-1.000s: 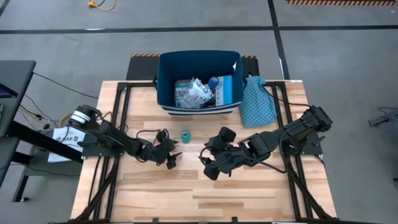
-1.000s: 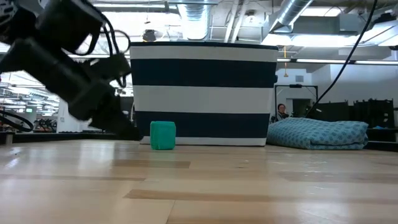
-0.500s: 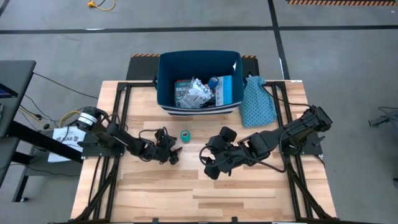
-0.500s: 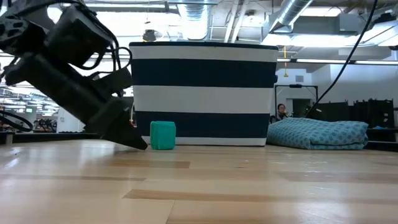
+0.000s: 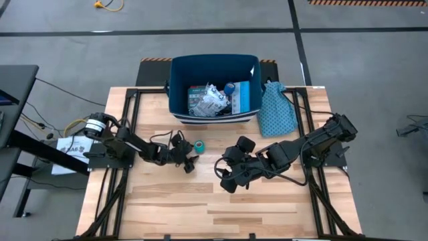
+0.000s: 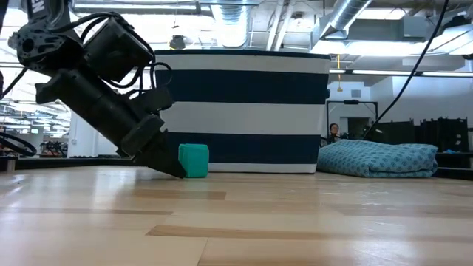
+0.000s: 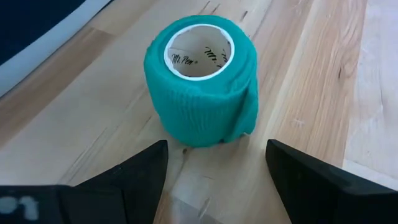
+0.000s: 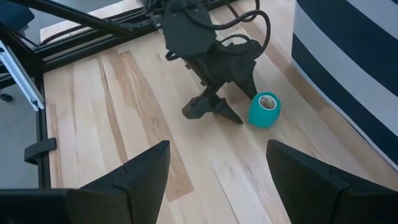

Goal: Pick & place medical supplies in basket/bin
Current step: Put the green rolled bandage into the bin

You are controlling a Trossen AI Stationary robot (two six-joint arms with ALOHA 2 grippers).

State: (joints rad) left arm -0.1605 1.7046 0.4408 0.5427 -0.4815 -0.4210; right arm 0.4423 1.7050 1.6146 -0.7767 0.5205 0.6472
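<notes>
While its two dark fingers are standing parted and empty, the left gripper (image 5: 188, 161) is sitting low on the wooden table (image 5: 174, 207), just beside the teal tape roll (image 7: 202, 81).

Item: teal tape roll (image 5: 199, 144), standing on end on the table, a little in front of the bin (image 5: 214, 67), not yet gripped. Crinkled soft wrap around a white printed core; short cylinder, open hole facing up. Probably light and slightly squashy, grippy rather than slippery; best taken across the outer wall.

Bin: navy fabric with white stripes, already holding printed packets (image 5: 207, 100).

Right gripper (image 5: 226, 175): waiting, fingers apart, over the table's middle.

Teal dotted cloth (image 5: 275, 110): lying beside the bin.
</notes>
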